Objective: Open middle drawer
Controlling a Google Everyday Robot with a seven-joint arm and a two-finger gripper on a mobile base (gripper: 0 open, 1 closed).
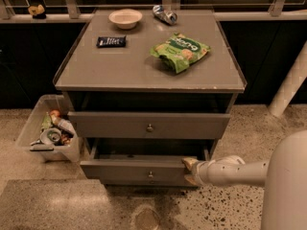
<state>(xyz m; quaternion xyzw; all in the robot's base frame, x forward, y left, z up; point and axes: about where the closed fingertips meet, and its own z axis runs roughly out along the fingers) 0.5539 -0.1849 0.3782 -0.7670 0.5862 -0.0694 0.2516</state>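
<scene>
Grey flat-topped wooden cabinet (120,73), seen from the front and above.

- Middle drawer (129,170): grey flat front with a small round metal knob at its centre, the lower of the two fronts in plain view. It stands pulled out, with a dark gap of open interior showing behind its top edge.
- Taller grey upper drawer (110,124): sits above it and juts out less, with dark space under the cabinet top.
- Gripper (189,171): at the right end of the middle drawer's front, right of the knob. Tan fingers (187,163) show one tip at the top edge and one near the lower edge. Whether they clamp the front, cannot tell.
- White arm (230,171): comes in level from the right, low over the speckled stone floor (225,210). Rounded white robot body (288,186) fills the lower right corner.

Clearance:
- Floor ahead of the drawer front is open.
- Clear plastic bin (29,128) of rubbish stands just beside the cabinet's left side, near the upper drawer's left end.
- Slanted white post (290,87) stands well apart at right.

On top: white round bowl (125,18), crushed metal can (164,14), dark flat snack bar (111,41), green crisp bag (180,51). All sit back from the front edge.
</scene>
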